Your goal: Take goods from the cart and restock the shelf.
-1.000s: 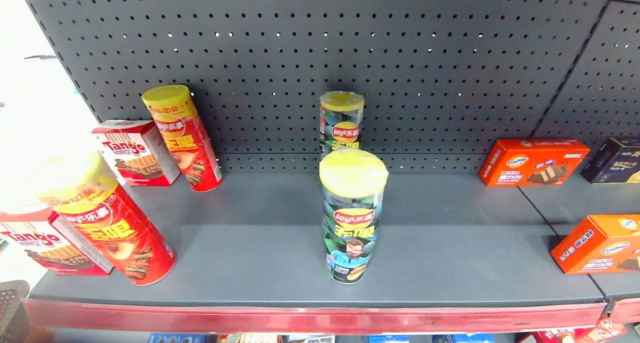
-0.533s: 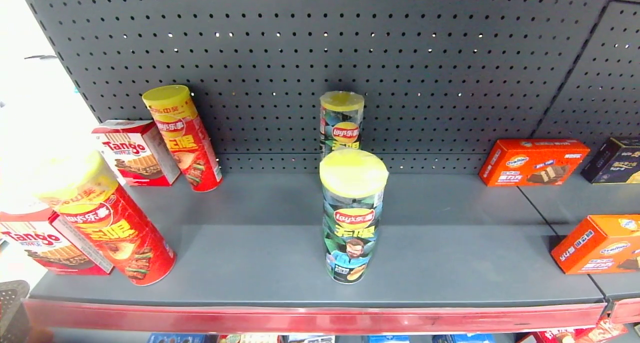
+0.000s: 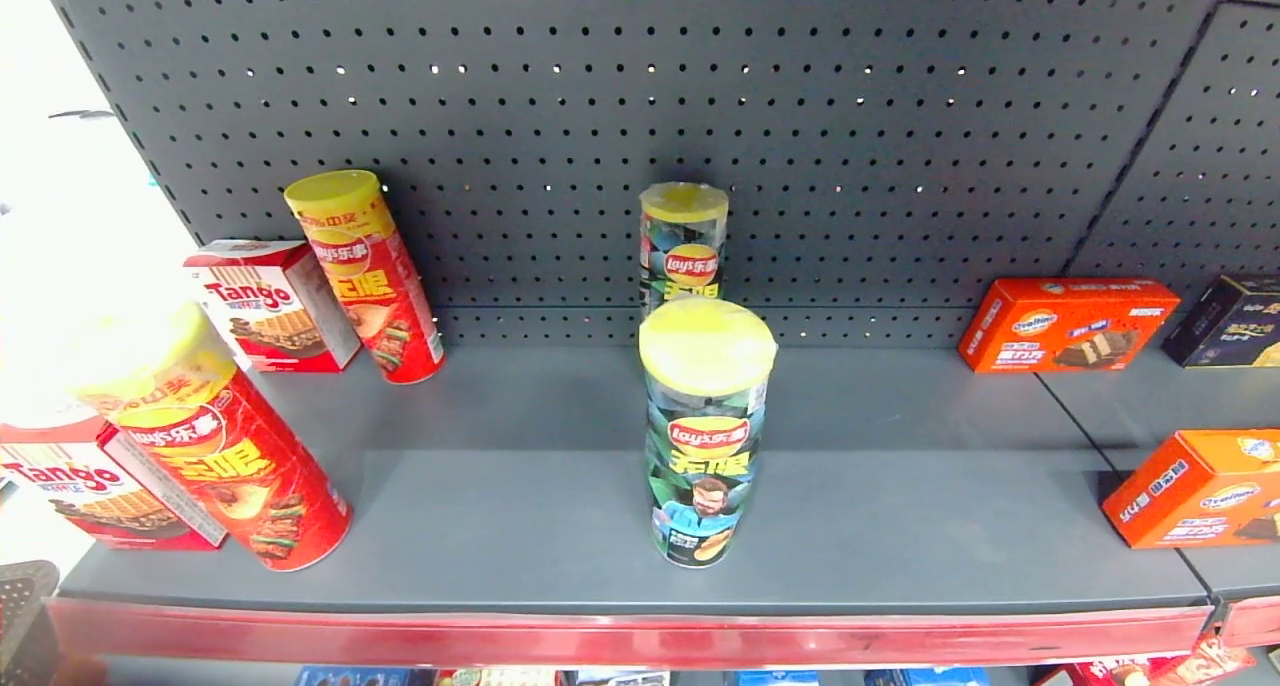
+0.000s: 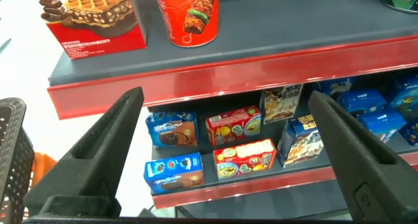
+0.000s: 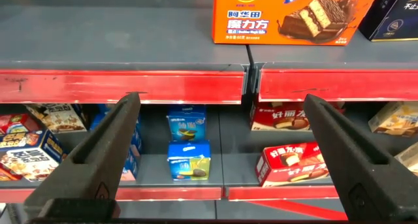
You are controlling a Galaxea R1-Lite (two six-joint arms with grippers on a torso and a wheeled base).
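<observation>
The grey shelf holds two green chip cans, one in front and one at the back. Two red chip cans and two wafer boxes stand to the left. My left gripper is open and holds nothing, below the shelf's red front edge, under the red can. My right gripper is open too, below the orange box. The black mesh cart is beside the left gripper.
Orange boxes and a dark box lie at the shelf's right. Bare shelf room lies on both sides of the green cans. The lower shelves carry small snack boxes. A perforated back panel closes the shelf behind.
</observation>
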